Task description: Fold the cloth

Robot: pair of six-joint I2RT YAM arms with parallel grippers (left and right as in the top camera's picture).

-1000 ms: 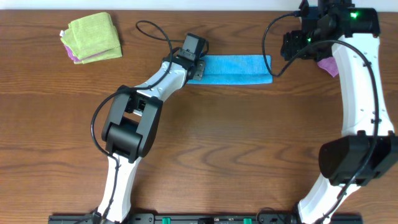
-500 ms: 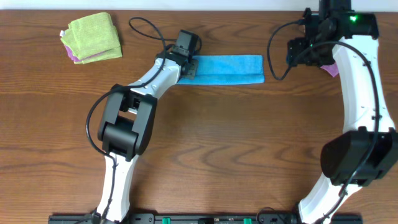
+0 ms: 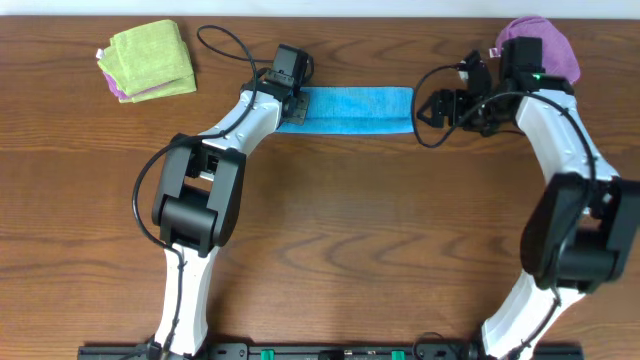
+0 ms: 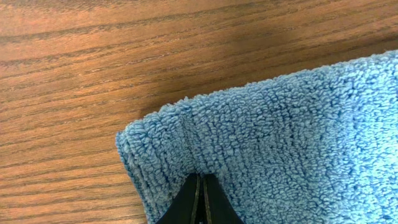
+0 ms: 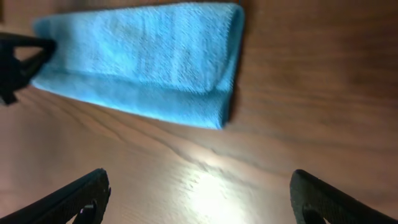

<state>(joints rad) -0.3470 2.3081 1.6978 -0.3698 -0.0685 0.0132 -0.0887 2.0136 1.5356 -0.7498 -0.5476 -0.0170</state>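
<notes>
Found bare worktop [image 3: 380, 220] on the near side of the cloth [image 3: 350, 108]. Found the cloth itself as a long, narrow, already doubled strip, flat on the worktop, running from one arm towards the other. Saw the left end effector [image 4: 200, 200] pressed together on the cloth's left short end, pinching the looped edge, with the pile puckered towards the tips. Saw the right end effector [image 5: 199, 180] spread wide and empty, just beside the cloth's right short end but apart from it, with that end ahead of the fingers. Judged the step in hand to be taking the right end for an end-to-end fold. Judged it best done by coming down low at that end, sliding one finger under both layers rather than the top one alone, closing near the middle of the short edge, then lifting only enough to clear the worktop and carrying it over to the pinched end with edges lined up. Reckoned the risks to be a single-layer grab or a strip-skewing drag. Saw no container anywhere around the cloth, hence no contents to tell. Noted, far beyond the cloth's left end, a lime-green folded cloth [image 3: 150, 58], and beyond its right end a purple cloth [image 3: 540, 40], both well apart from it.
</notes>
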